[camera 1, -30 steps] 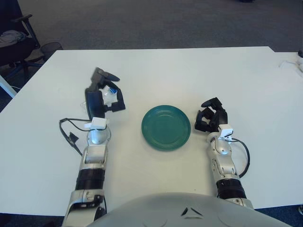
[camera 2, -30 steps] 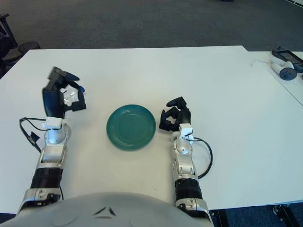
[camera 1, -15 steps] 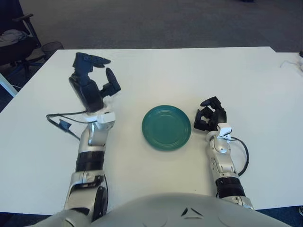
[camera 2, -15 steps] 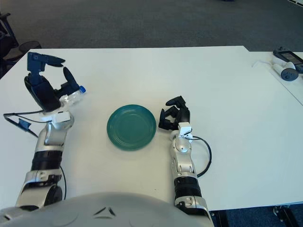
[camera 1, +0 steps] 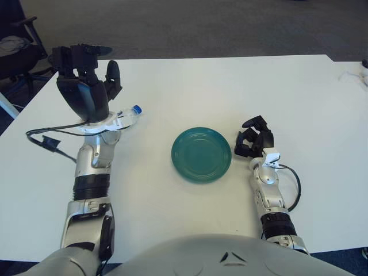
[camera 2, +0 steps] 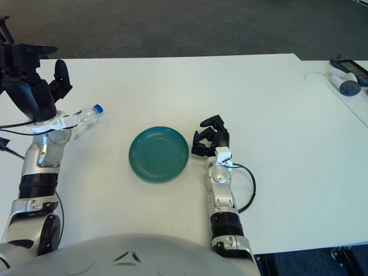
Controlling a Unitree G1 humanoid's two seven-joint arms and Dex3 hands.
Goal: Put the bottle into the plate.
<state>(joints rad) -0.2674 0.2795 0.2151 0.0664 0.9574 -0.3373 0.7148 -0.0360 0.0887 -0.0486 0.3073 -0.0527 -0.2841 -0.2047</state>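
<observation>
A clear plastic bottle (camera 1: pixel 125 115) with a blue cap lies on its side on the white table (camera 1: pixel 230 86), left of the green plate (camera 1: pixel 201 155). Its cap points away from me and to the right, and its base is hidden behind my left wrist. My left hand (camera 1: pixel 92 69) is raised above and to the left of the bottle, fingers spread, holding nothing. My right hand (camera 1: pixel 253 142) shows just right of the plate with curled fingers that hold nothing. Nothing lies on the plate.
A black cable (camera 1: pixel 49 141) loops from my left forearm over the table's left part. An office chair (camera 1: pixel 20 49) stands off the far left corner. Small white and grey devices (camera 2: pixel 345 77) lie at the far right.
My left hand, earlier closed around the bottle, has opened and lifted up and to the left. The bottle now lies uncovered on the table. The right hand has hardly moved.
</observation>
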